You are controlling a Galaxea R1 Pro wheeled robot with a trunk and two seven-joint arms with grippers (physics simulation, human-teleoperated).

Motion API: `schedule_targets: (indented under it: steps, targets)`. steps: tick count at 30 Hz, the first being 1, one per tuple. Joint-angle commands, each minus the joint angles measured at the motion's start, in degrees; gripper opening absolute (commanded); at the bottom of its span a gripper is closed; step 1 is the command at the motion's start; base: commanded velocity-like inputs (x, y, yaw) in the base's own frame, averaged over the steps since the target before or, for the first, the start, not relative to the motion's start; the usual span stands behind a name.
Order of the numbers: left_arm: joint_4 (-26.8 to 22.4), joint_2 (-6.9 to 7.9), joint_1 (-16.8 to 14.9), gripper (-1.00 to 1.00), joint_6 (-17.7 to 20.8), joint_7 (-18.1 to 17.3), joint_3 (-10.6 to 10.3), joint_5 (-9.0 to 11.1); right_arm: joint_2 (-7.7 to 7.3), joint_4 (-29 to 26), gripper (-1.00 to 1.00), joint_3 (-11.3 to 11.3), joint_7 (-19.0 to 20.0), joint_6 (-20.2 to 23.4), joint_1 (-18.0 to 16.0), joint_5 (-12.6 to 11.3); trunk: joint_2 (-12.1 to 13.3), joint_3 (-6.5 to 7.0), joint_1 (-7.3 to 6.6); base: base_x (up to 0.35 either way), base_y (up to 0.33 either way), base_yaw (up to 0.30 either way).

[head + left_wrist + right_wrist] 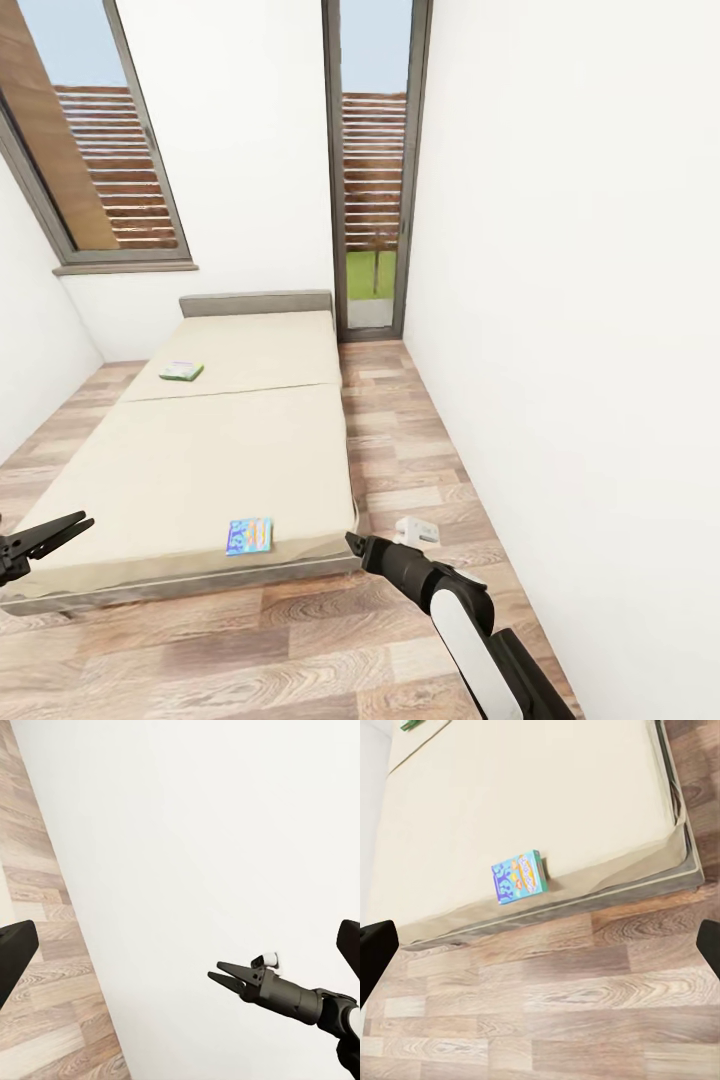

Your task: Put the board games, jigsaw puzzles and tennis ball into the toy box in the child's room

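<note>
Nearest, the right gripper [352,541] and the left gripper [62,531] are held over the wood floor [300,650] at the foot of the bed [180,470], jaws open and empty. The blue board game [249,536] lies near the foot edge, within reach first; the green-edged board game [181,371] lies farther, toward the headboard. Fetching from the bed is judged the step in hand; next, the open jaws must be lowered over the blue box.
</note>
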Motion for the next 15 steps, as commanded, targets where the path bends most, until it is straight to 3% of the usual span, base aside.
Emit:
schedule_targets:
  steps: [1,15]
  targets:
    - [0.0,0.00,0.0,1.00,0.6,-0.3,0.0,-0.1,0.00,-0.1,1.00,0.1,-0.6,0.1,-0.1,-0.6,-0.1,-0.12,0.03,0.000,0.001,-0.017]
    - [0.0,-0.02,0.0,1.00,0.6,-0.3,0.0,-0.1,0.11,-0.2,1.00,0.1,-0.6,0.1,-0.1,-0.6,-0.1,-0.12,0.03,0.000,0.000,-0.004]
